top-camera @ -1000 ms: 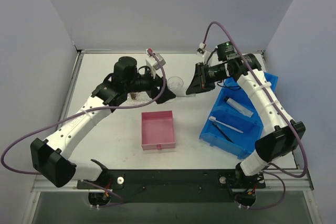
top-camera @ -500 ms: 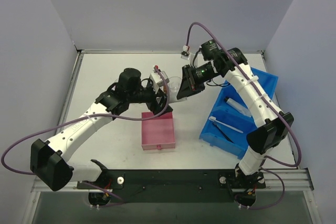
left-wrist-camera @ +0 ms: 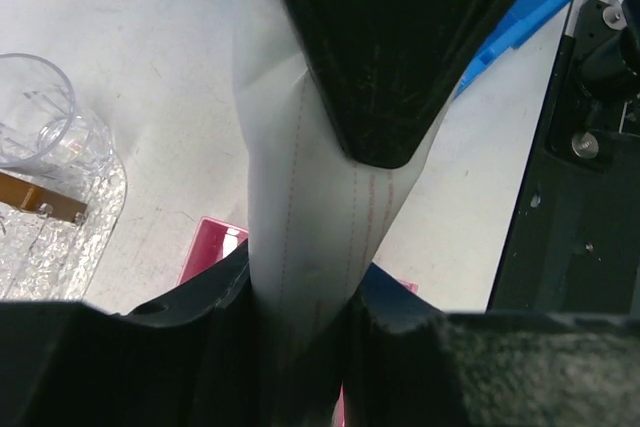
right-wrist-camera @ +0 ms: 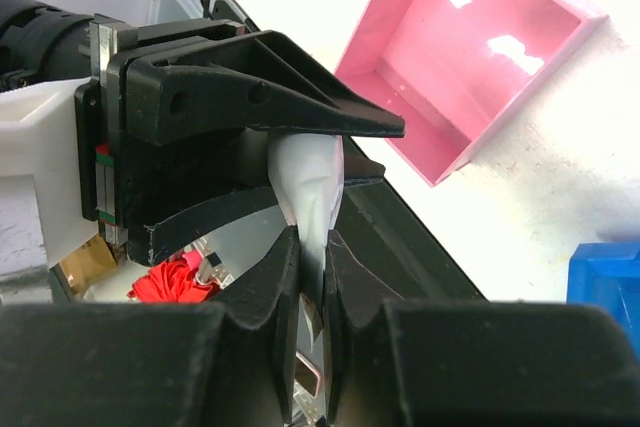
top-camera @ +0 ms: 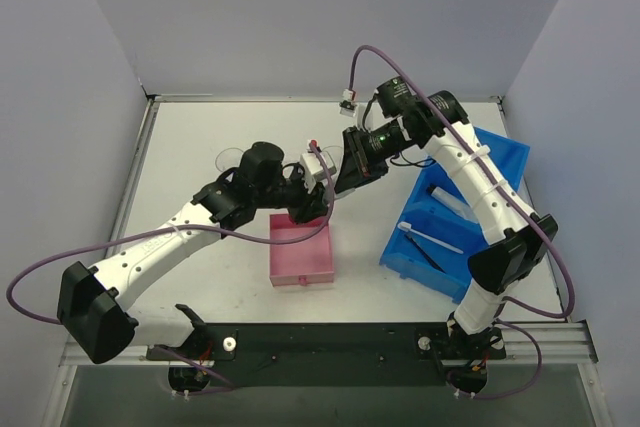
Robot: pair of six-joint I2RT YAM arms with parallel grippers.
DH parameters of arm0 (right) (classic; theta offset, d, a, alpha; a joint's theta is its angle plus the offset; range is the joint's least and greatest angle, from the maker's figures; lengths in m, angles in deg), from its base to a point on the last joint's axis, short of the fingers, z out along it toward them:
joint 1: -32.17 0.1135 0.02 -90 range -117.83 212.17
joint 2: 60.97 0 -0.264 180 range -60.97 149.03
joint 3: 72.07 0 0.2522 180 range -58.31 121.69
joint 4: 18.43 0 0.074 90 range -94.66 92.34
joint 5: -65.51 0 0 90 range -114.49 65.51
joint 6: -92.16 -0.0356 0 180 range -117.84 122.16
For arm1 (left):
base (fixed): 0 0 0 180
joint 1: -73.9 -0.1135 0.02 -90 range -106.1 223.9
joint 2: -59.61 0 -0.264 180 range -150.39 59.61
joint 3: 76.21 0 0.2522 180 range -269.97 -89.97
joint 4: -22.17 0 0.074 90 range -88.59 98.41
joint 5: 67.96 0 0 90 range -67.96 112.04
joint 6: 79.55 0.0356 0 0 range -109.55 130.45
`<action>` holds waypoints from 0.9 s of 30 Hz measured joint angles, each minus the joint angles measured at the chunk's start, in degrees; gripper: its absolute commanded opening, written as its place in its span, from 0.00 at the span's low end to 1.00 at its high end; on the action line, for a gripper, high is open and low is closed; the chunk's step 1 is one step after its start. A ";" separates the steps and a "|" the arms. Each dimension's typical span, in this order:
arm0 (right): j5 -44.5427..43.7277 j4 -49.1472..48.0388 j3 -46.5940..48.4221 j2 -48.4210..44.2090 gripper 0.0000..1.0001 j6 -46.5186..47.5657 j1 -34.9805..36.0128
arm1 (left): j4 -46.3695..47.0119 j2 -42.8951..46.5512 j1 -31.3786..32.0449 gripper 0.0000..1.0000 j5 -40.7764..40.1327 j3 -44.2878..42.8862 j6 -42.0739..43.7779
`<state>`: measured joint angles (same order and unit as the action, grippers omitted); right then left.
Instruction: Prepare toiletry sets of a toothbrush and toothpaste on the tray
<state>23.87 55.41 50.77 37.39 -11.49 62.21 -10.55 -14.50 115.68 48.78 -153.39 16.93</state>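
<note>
Silver-grey and flat, one toothpaste [left-wrist-camera: 300,197] tube hangs in the air between the two claws, above the far edge of the pink box [top-camera: 300,247] and clear of the table [top-camera: 200,137]. The right claw [right-wrist-camera: 312,247] is clenched on the tube's thin end, its two fingers pressed flat against it. The left claw [left-wrist-camera: 300,277] comes from the opposite side. Its two fingers lie tight against both faces of the wider end, so it grips the toothpaste too. Both arms meet over the middle of the table, tip to tip.

The tray [left-wrist-camera: 70,237] of clear, bumpy plastic lies on the table to the left of the claws, well apart from the tube. One brown block [left-wrist-camera: 40,197] shows on it. One clear cup [left-wrist-camera: 35,112] stands at the tray's end; I cannot tell whether it is in the tray or just beside it.

One blue bin [top-camera: 500,162] sits on the right side of the table, under the right arm. Two pale, slim pieces lie in it, apart from each other, with a thin dark stick near the lower one. The lower one is a white toothbrush, the upper one a white tube with a cap. The pink box holds nothing that can be seen.
</note>
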 measured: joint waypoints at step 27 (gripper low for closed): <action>-8.48 -21.09 -4.79 -2.84 0.44 -13.11 -1.81 | 6.23 2.47 -0.42 0.35 -15.52 3.26 -13.68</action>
<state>15.39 34.32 45.98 34.55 -24.60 60.40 -4.32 -12.03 115.27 33.26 -150.13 3.25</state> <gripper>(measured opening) 0.445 0.351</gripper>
